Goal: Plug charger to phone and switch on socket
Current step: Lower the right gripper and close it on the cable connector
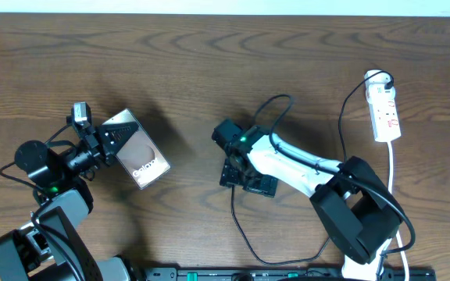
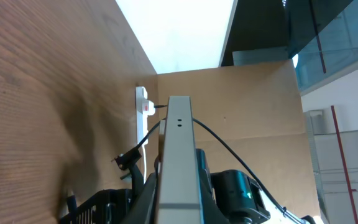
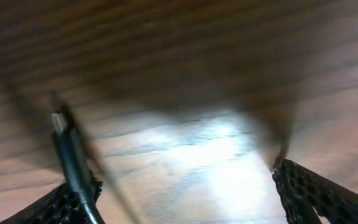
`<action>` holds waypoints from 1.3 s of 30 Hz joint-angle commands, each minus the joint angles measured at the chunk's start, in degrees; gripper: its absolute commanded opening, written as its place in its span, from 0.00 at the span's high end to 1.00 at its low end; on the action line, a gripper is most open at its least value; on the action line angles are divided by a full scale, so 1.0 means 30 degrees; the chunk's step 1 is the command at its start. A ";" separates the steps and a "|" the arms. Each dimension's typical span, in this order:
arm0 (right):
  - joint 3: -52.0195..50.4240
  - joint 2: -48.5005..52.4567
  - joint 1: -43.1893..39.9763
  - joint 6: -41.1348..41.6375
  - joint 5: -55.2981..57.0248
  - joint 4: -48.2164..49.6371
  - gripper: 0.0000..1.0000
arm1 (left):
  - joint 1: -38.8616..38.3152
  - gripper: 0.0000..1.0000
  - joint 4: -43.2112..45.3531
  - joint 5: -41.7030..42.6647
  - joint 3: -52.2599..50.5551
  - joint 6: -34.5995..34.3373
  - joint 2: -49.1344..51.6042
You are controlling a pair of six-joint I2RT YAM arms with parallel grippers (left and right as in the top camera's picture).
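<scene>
My left gripper (image 1: 114,145) is shut on the phone (image 1: 141,154), a brownish glossy slab with white lettering, held off the table at the left. In the left wrist view the phone (image 2: 179,149) shows edge-on, clamped in the left gripper (image 2: 178,208). The right gripper (image 1: 244,172) is at the table's middle, low over the wood. Its fingers (image 3: 73,202) stand wide apart, so the right gripper (image 3: 185,190) is open. The charger (image 3: 64,140), a slim black plug tip, lies against the left finger; its cable (image 1: 237,222) loops toward the front edge. The white socket (image 1: 384,109) lies at the far right.
A white cord (image 1: 395,176) runs from the socket toward the front right, past the right arm's base. The socket (image 2: 143,104) also shows far off beyond the phone's edge. Bare wood stretches between the phone and the right gripper.
</scene>
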 commanded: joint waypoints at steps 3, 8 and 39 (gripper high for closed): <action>0.0168 0.0270 -0.0787 0.0911 0.0925 -0.0940 0.12 | 0.0124 0.92 0.0226 0.0248 0.0299 0.0262 -0.0233; 0.0168 0.0270 -0.1100 0.1566 0.0984 -0.1428 0.12 | 0.0124 0.92 0.0226 0.0248 0.0299 0.0262 -0.0233; 0.0168 0.0270 -0.1013 0.3810 0.0153 0.0707 0.57 | 0.0124 0.93 0.0233 0.0321 0.0299 0.0335 -0.0233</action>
